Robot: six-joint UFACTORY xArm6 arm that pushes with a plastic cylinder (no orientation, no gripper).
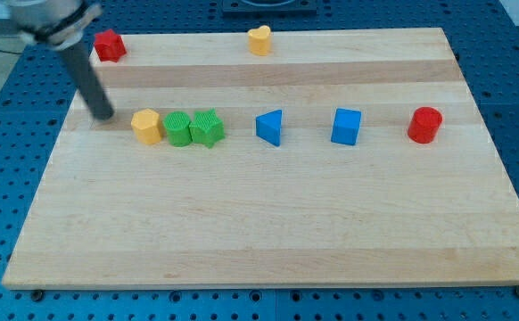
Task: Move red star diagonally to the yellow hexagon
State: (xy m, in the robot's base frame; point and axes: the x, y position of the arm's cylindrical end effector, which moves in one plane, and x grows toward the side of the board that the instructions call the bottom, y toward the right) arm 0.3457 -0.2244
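The red star lies at the board's top left corner. The yellow hexagon sits below and to the right of it, in the middle row at the view's left. My tip rests on the board just left of the yellow hexagon, a short gap apart, and well below the red star. The rod slants up to the view's top left, passing just left of the star.
A green block and a green star sit right against the hexagon's right side. Further right are a blue triangle, a blue cube and a red cylinder. A yellow heart is at top centre.
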